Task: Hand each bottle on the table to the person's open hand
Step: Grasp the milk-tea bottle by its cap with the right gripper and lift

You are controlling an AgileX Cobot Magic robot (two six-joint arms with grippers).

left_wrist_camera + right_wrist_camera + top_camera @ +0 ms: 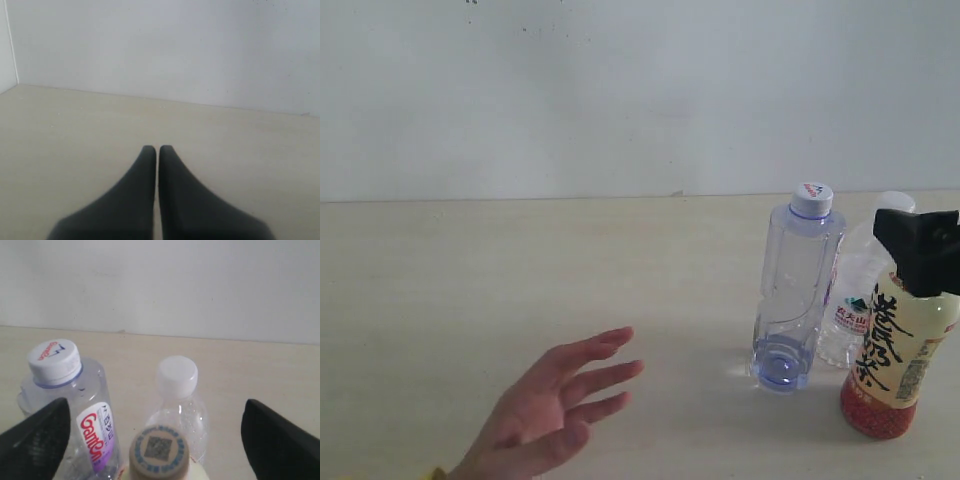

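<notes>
Three bottles stand together on the right of the table (520,280). The tall clear bluish bottle (798,290) has a white cap. Behind it to the right is the smaller crinkled bottle (852,300). In front stands the cream tea bottle (893,355). My right gripper (917,250) hangs over the tea bottle's top and hides its cap. In the right wrist view this gripper (154,410) is open wide, with the tea bottle's cap (159,451) between the fingers, the tall bottle (75,405) to one side and the small bottle (177,400) beyond. My left gripper (158,148) is shut and empty over bare table.
A person's open hand (552,408), palm up, lies at the lower left of the exterior view, well apart from the bottles. A plain white wall (620,90) closes the back of the table.
</notes>
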